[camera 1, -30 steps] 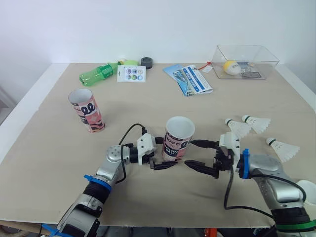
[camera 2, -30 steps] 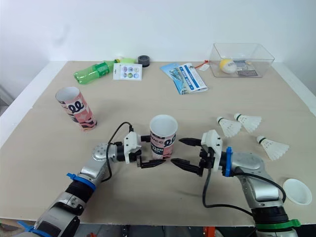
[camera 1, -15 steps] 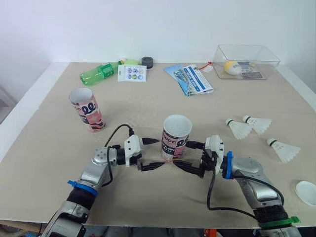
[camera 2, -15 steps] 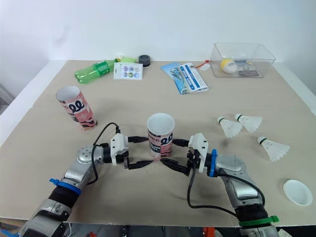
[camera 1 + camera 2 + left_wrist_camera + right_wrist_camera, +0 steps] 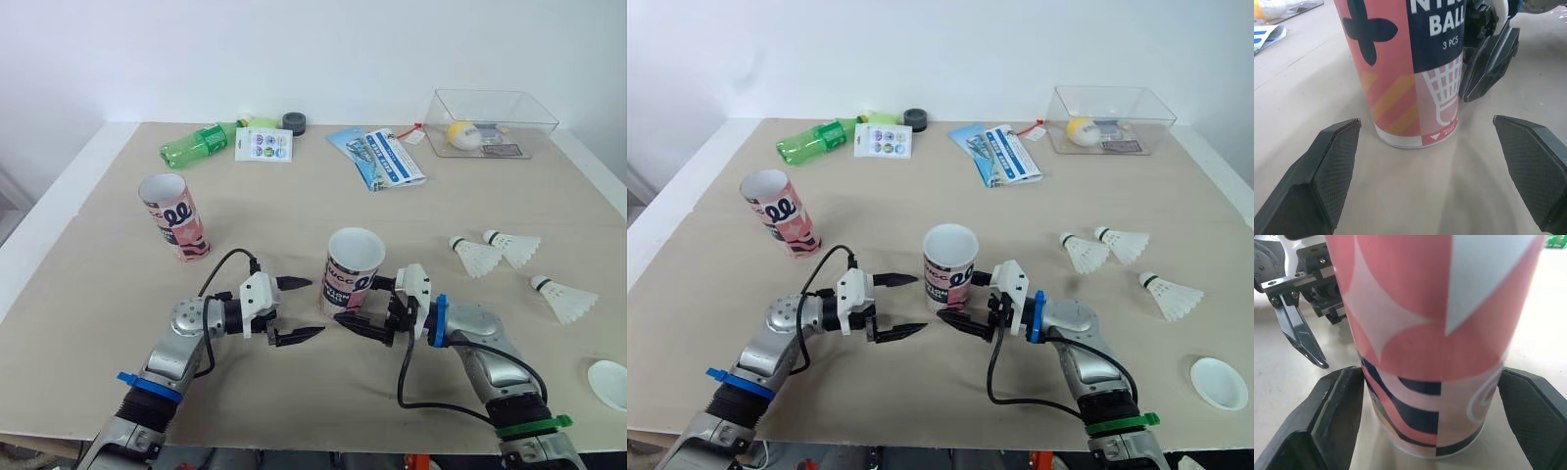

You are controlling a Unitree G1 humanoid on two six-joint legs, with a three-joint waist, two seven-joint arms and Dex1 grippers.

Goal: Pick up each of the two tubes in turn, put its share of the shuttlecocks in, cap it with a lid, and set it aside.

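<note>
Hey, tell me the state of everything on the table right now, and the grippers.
near tube, upright, uncapped
far tube, upright, uncapped
green bottle, lying on its side
shuttlecocks, three, lying loose
lid, off the tubes
clear box, open
left gripper, open, clear of the near tube
right gripper, around the near tube's base

- The left gripper (image 5: 317,306) has backed away toward 9 o'clock; its fingers now stand spread, apart from the tube.
- The right gripper (image 5: 351,302) has moved in from 3 o'clock, and its fingers (image 5: 1334,423) now clasp both sides of the tube's base.
</note>
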